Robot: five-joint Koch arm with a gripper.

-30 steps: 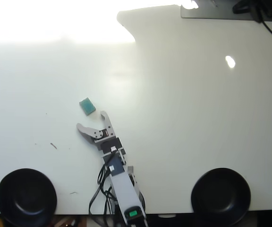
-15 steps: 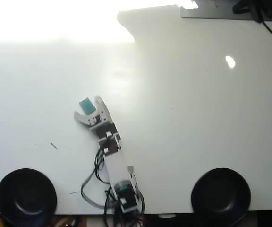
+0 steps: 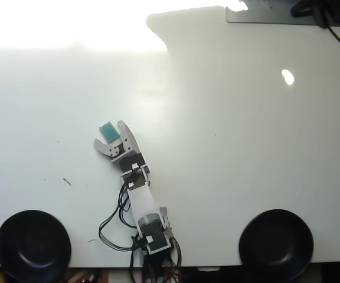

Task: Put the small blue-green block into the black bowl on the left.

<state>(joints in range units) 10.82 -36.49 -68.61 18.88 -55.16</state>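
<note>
**Item: small blue-green block, at the pincer mouth, not yet gripped**

Location. You will find the small blue-green block (image 3: 107,130) on the white table (image 3: 229,147), left of centre in the overhead view, well apart from both bowls. It lies in the mouth of the gripper (image 3: 108,133): the right-hand jaw runs along its right edge, the shorter left-hand jaw ends just below its lower left corner. Whether either jaw touches it cannot be told.

Pincer. Spread; the jaws form an open V with the block at its wide end. Nothing is pinched.

Destination. The black bowl (image 3: 33,244) sits at the lower left edge of the table. A second black bowl (image 3: 276,243), of the same look, sits at the lower right; do not confuse them.

Handling, by judgement. Tiny and flattish, so probably very light and rigid. A one-sided nudge would likely slide or spin it on the smooth table. Take it across two opposite side faces, jaws low against the tabletop, block well inside the V before you press. Its thin sides leave little to hold; a high grip may slip off.

Condition. Block flat on the table, lighter face up.
</note>
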